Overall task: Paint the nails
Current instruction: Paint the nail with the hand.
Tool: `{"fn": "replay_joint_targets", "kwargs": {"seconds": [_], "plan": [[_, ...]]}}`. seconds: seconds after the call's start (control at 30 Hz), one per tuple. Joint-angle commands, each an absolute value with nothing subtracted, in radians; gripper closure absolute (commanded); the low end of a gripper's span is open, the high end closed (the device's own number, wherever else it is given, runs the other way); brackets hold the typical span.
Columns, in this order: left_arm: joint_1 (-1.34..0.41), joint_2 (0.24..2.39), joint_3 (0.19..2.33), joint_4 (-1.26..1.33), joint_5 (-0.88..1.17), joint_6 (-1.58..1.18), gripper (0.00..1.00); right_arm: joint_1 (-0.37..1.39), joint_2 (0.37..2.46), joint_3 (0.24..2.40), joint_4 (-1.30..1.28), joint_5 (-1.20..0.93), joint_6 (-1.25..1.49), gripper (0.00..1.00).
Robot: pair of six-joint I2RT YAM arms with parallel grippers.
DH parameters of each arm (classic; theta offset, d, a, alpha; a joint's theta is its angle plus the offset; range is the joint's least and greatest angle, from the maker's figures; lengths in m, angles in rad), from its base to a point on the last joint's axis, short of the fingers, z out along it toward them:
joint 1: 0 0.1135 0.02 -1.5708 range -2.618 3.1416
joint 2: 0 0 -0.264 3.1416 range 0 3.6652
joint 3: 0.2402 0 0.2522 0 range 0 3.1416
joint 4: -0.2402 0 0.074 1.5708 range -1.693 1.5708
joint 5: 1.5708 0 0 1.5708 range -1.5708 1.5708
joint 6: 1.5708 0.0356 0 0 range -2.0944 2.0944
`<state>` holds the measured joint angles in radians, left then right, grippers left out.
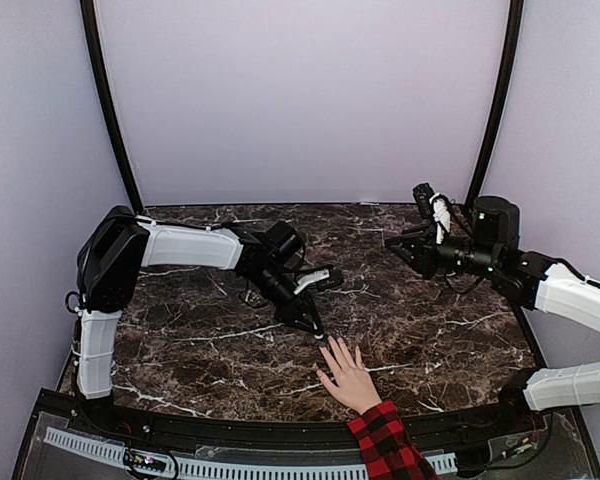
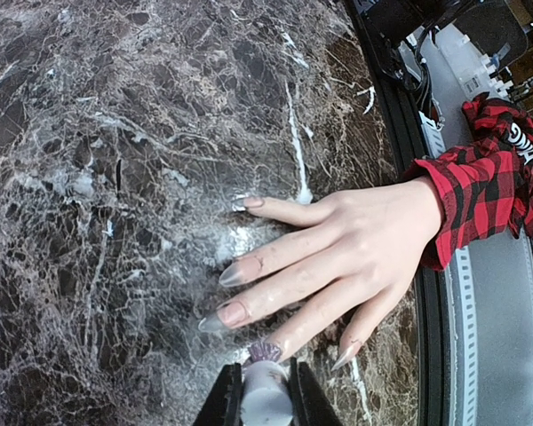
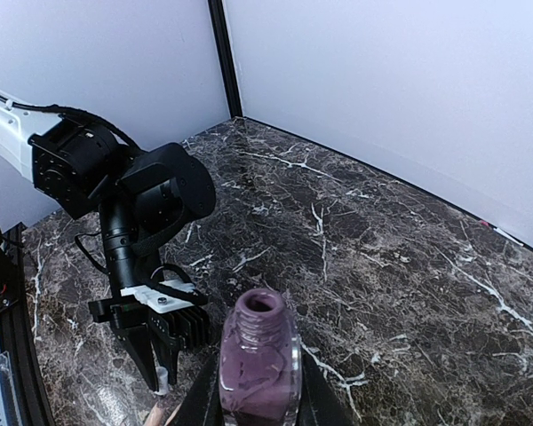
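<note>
The hand [image 1: 352,378] lies flat on the table [image 1: 210,340] near the front edge, fingers spread. Its nails [image 2: 233,312] are long, hard and slick, on soft living fingers: nothing to grip, I'd say, only light bristle strokes. The left tool [image 2: 266,401] is clamped on the brush [image 2: 265,353], tip at one nail; the right tool [image 3: 258,399] grips the open bottle [image 3: 258,351].

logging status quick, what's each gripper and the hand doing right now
left gripper: shut on brush
right gripper: shut on open bottle
hand: flat, holding nothing
</note>
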<state>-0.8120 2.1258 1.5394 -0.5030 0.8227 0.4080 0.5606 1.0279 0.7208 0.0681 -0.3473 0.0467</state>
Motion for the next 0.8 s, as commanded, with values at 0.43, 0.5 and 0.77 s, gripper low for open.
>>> {"fn": "replay_joint_targets", "kwargs": {"seconds": [0.43,0.5,0.77], "plan": [[-0.81,2.123,1.575,-0.547,0.832,0.426,1.0,0.554,1.008,0.71,0.126,-0.344,0.051,1.0],[-0.809,2.123,1.575,-0.547,0.829,0.426,1.0,0.554,1.008,0.712,0.126,-0.345,0.051,1.0],[-0.802,2.123,1.579,-0.544,0.826,0.421,1.0,0.554,1.009,0.712,0.124,-0.344,0.05,1.0]]}}
